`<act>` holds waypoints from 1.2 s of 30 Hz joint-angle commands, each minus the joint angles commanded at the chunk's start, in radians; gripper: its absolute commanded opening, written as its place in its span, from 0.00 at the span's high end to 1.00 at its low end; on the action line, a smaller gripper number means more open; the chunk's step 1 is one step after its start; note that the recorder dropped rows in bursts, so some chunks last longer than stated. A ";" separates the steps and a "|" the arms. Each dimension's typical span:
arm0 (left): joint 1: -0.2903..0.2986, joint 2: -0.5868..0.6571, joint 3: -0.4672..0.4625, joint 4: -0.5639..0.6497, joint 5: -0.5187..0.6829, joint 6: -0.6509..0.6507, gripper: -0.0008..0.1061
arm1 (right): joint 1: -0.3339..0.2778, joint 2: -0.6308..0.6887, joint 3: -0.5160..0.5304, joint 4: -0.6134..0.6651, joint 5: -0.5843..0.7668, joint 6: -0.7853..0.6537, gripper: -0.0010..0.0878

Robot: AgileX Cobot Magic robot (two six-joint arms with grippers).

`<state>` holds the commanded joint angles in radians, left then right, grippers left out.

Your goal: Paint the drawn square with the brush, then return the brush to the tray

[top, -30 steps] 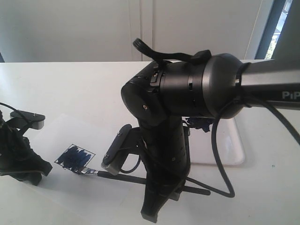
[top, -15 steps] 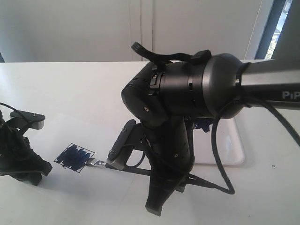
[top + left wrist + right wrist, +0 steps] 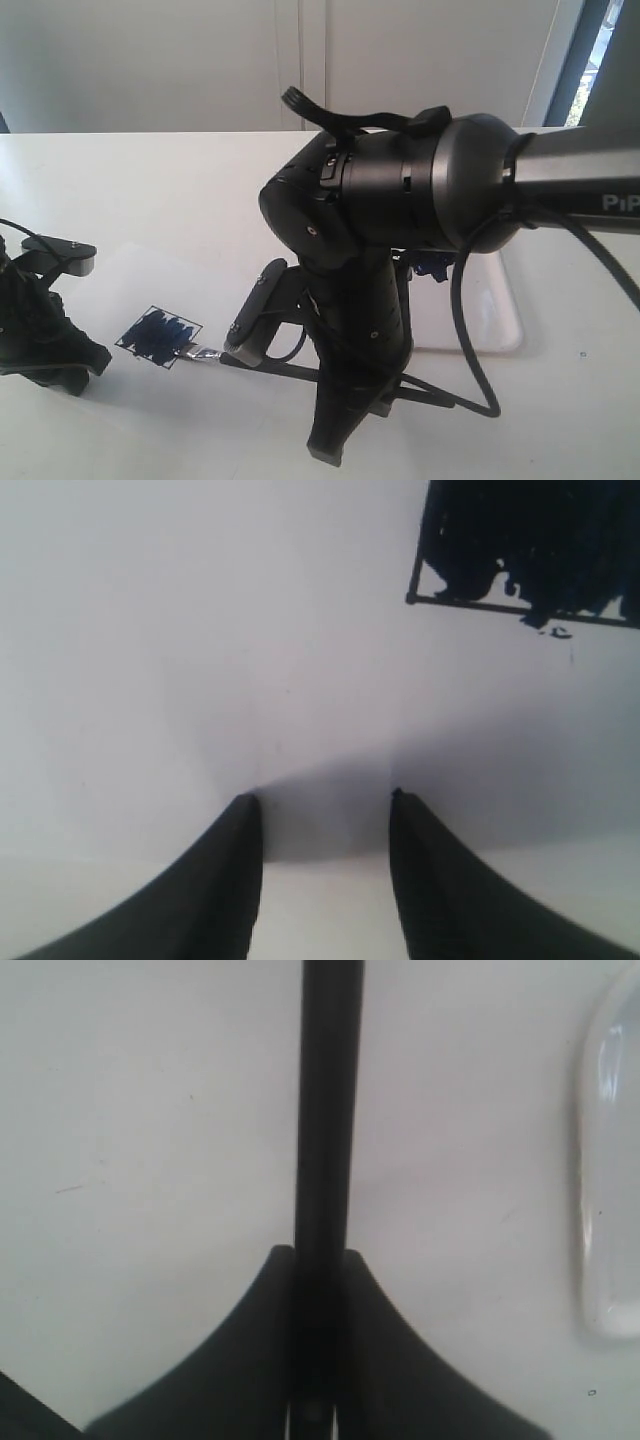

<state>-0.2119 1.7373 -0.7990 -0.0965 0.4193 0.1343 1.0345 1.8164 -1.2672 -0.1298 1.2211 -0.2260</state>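
Observation:
The drawn square (image 3: 158, 337) lies on the paper at the left, its inside smeared dark blue; the left wrist view shows it as the same square (image 3: 530, 540). My right gripper (image 3: 328, 452) is shut on the black handle of the brush (image 3: 270, 366). The silver ferrule (image 3: 205, 352) and bristles reach the square's right edge. In the right wrist view the gripper (image 3: 318, 1255) clamps the brush (image 3: 330, 1100). My left gripper (image 3: 78, 366) rests open just left of the square, with nothing between its fingers, as the left wrist view of the gripper (image 3: 320, 798) shows. The tray (image 3: 490, 310) sits behind the right arm.
A dark blue paint blob (image 3: 432, 265) in the tray peeks out behind the right arm. A black cable (image 3: 470, 340) loops down from the right arm over the tray's front. The tray's rounded rim (image 3: 610, 1180) lies close beside the held brush.
The brush tip has shifted a little away from the table's front edge, to the square's right edge. The right gripper tilted slightly with it. The left arm has not moved.

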 joint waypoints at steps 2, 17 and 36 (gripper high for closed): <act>0.000 0.000 0.000 0.000 0.000 0.000 0.55 | 0.000 -0.002 0.000 0.001 0.000 -0.003 0.99; 0.000 0.000 0.000 0.000 -0.001 0.000 0.55 | 0.000 -0.052 0.000 0.021 0.000 -0.031 0.99; 0.000 -0.004 0.000 0.000 -0.001 0.000 0.55 | 0.000 -0.044 0.000 0.024 0.000 -0.028 0.99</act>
<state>-0.2119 1.7332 -0.7990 -0.0965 0.4187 0.1343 1.0345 1.7724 -1.2672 -0.1061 1.2211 -0.2544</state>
